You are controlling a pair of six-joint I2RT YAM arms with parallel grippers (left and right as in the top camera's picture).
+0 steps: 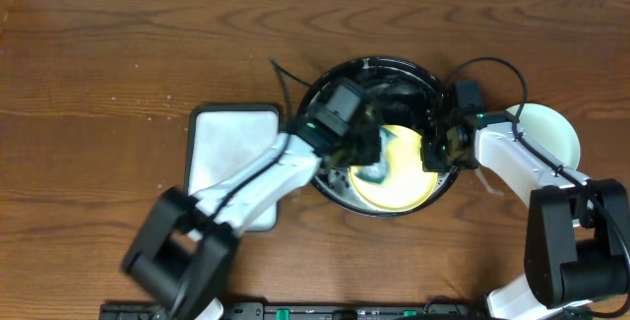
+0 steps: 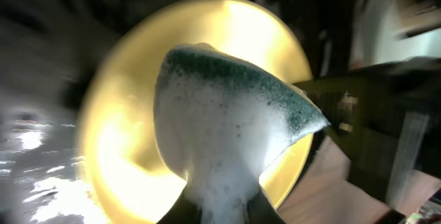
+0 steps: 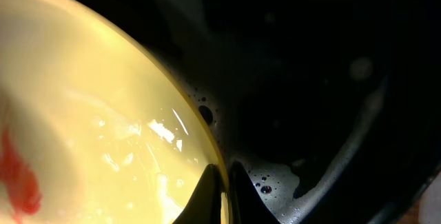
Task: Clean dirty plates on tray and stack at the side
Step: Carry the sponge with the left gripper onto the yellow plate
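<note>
A pale yellow plate (image 1: 404, 184) stands tilted inside the round black tray (image 1: 394, 68). My left gripper (image 1: 366, 160) is shut on a soapy green sponge (image 2: 227, 124) held above the plate's face (image 2: 124, 141). My right gripper (image 1: 433, 153) is shut on the plate's rim (image 3: 222, 182) at its right edge. The right wrist view shows the wet yellow plate (image 3: 89, 114) with a red smear (image 3: 17, 176) and foam on the tray floor (image 3: 324, 86). A mint-green plate (image 1: 553, 128) lies on the tabletop right of the tray.
A white rectangular tray (image 1: 228, 158) lies left of the black tray, partly under my left arm. Cables (image 1: 492, 64) loop over my arms. Dark-brown wood tabletop (image 1: 118, 64) stretches to the left and back.
</note>
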